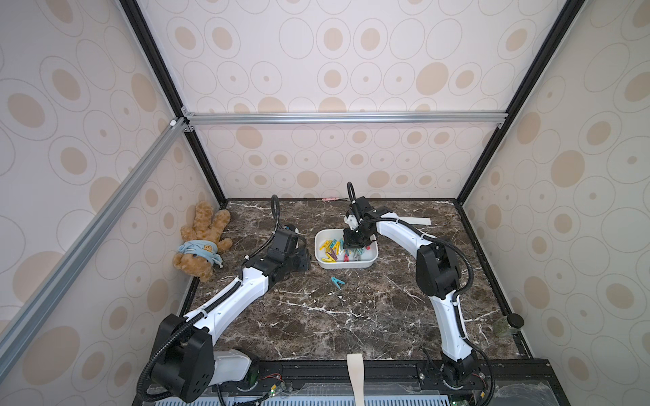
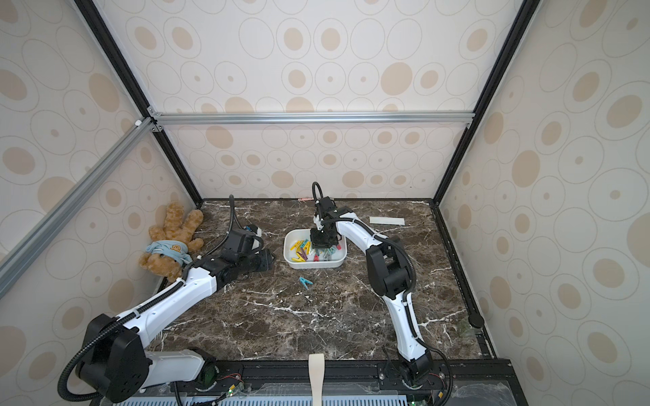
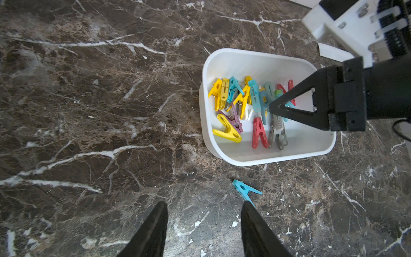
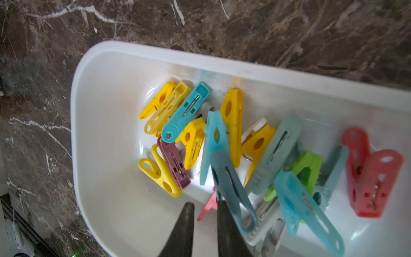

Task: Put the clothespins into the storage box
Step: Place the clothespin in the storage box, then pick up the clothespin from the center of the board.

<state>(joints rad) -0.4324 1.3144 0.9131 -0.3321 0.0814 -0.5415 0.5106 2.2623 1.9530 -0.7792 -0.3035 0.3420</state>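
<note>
Clothespins (image 4: pixel 232 115): mixed-colour heap in storage box (image 4: pixel 106 155), directly beneath right gripper (image 4: pixel 205 203), whose jaws stand narrowly parted, clamping nothing. One dark teal pin (image 4: pixel 231 184) leans on a finger (image 4: pixel 224 222). One light teal stray (image 3: pixel 243 190): on table (image 3: pixel 89 111), just ahead of left gripper (image 3: pixel 204 203), jaws well apart, empty. Risks: the leaning pin may snag and lift out with the arm; the stray may skid on smooth marble if a fingertip nudges it.

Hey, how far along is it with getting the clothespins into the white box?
Mostly done: many clothespins lie in the storage box. In hand: nothing; the right hand hangs open over them. Still to go: one teal clothespin on the table outside the box, near the open left hand. A small pink thing at the table's far edge may be another; too small to tell.
</note>
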